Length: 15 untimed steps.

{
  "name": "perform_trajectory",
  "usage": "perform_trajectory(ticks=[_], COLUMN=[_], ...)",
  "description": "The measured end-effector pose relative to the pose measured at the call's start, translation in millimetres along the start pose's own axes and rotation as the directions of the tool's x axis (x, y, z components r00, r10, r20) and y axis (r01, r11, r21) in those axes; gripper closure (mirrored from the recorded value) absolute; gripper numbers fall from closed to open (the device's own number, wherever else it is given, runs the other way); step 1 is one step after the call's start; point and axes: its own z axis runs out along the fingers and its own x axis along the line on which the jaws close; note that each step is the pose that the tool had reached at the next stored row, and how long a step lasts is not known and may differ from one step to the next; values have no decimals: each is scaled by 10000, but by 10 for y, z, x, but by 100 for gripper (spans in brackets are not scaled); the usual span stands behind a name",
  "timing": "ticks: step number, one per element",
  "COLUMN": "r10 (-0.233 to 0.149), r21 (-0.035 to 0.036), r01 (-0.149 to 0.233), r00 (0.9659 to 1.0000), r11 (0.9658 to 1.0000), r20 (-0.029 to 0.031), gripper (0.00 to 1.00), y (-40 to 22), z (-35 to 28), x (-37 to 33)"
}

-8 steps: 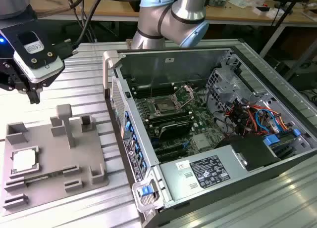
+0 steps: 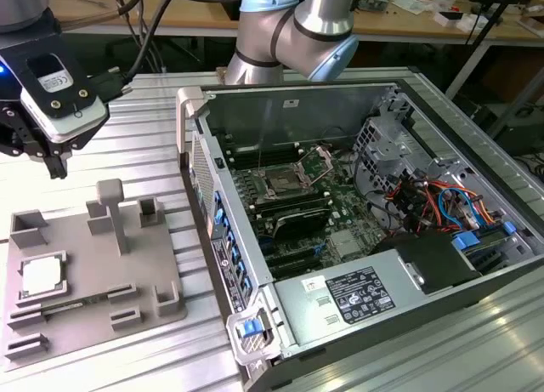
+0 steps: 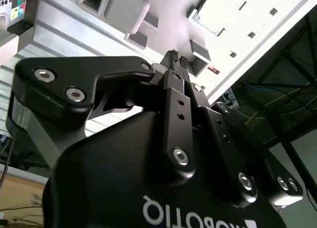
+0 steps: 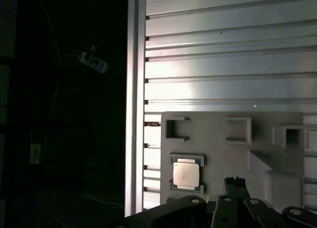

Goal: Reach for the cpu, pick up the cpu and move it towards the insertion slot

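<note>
Gripper (image 2: 56,164) hovers empty, jaws pressed together, cpu (image 2: 42,275) at its six o'clock in the exterior view: looks light, stiff, fragile, so pinch opposite edges.

Harsh overhead glare, deep black shadows.

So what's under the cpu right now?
The cpu lies in a square recess of the grey plastic tray, which rests on the ribbed metal table. The recess floor beneath the chip is covered by it.

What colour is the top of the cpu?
The cpu top is pale silvery-white, clearest in the first wrist view.
</note>
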Motion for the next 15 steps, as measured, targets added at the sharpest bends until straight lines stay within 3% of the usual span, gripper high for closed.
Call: perform_trajectory(ticks=[9, 15], r10=[-2, 0], r21=[-1, 0], r01=[2, 0], r00=[10000, 10000], r11=[10000, 10000], r20=[-7, -64], gripper=[89, 89], y=[1, 1], z=[4, 9], x=[106, 129])
